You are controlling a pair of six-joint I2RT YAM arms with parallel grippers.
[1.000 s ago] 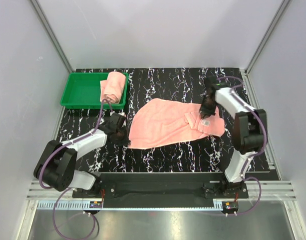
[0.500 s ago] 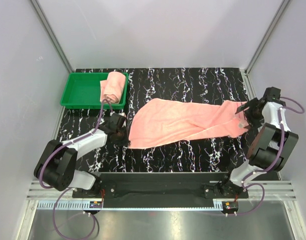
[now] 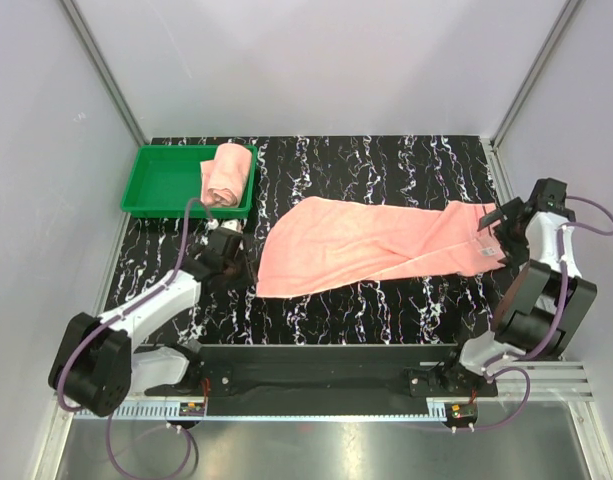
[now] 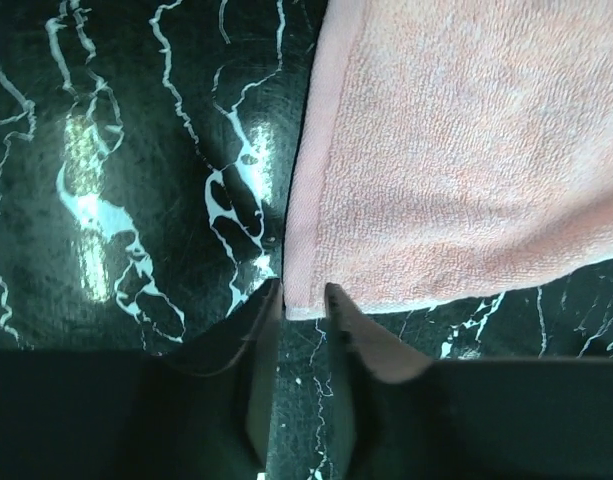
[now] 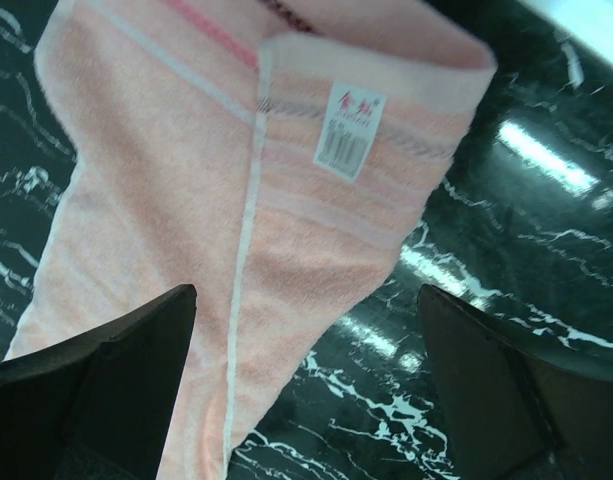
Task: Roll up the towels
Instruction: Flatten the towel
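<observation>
**Risk of a crooked roll from an uneven towel**

One rolled towel (image 3: 229,172) lies at the right end of the green tray (image 3: 161,185), at the far left. The flat towel (image 3: 366,245) is stretched across the middle of the desk (image 3: 386,170), from the near left up to the right edge. This second one is my work now.

My left gripper (image 3: 236,262) is low at the near left corner of the flat towel. Its jaws are only a little apart, and the corner lies just at its tips. It does not look pinched, but I cannot tell if the cloth touches them. My right gripper (image 3: 504,228) hangs over the right end with its jaws very wide and nothing between them.

What I fear most is the shape of the cloth. It is broad at the left and narrow at the right. At the right end, where the white label (image 5: 350,136) is, one side seems to be folded over the other. If I begin to roll from there, I judge that the roll will be thick on one side and will come out like a cone, or will open again.

The right end is also close to the edge of the desk. A push toward the right could send it over.

On the left, the jaws are so narrow that a small error could miss the hem. If I lift while the tips catch the cloth, the corner could be dragged and wrinkled.
</observation>
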